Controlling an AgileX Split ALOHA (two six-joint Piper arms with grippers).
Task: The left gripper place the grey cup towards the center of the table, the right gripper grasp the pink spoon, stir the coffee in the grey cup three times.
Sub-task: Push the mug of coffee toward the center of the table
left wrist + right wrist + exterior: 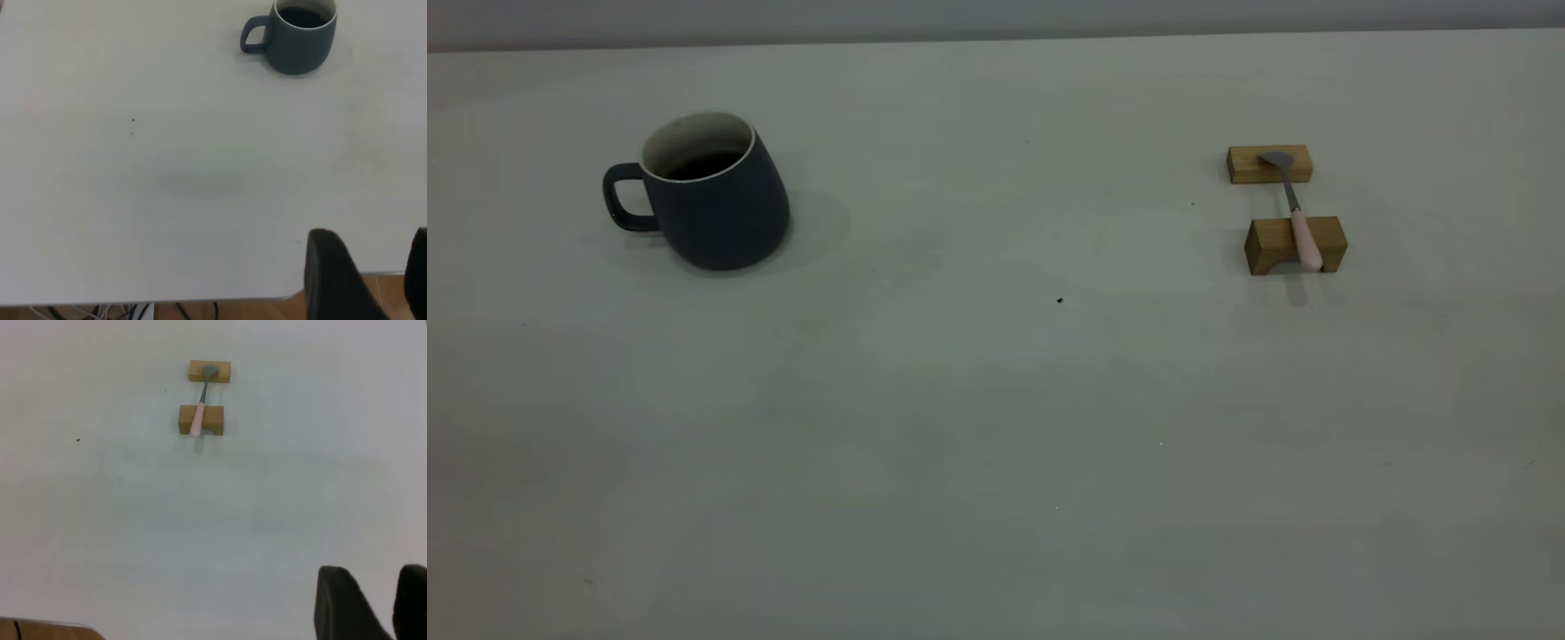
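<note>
The grey cup [711,200] stands upright at the table's [996,400] far left, its handle turned to the left and dark coffee [703,164] inside. Far right, the pink spoon [1303,236] lies across two wooden blocks, bowl on the far block. Neither arm shows in the exterior view. In the left wrist view the left gripper [373,243] hangs open over the table's near edge, far from the cup [297,40]. In the right wrist view the right gripper [377,577] shows a gap between its dark fingertips, well short of the spoon [198,420].
The far wooden block [1245,166] and the near wooden block [1272,244] hold the spoon off the table. A small dark speck [1059,300] marks the middle. Wide bare tabletop lies between cup and spoon. Cables and wooden floor show beyond the table edge [200,301].
</note>
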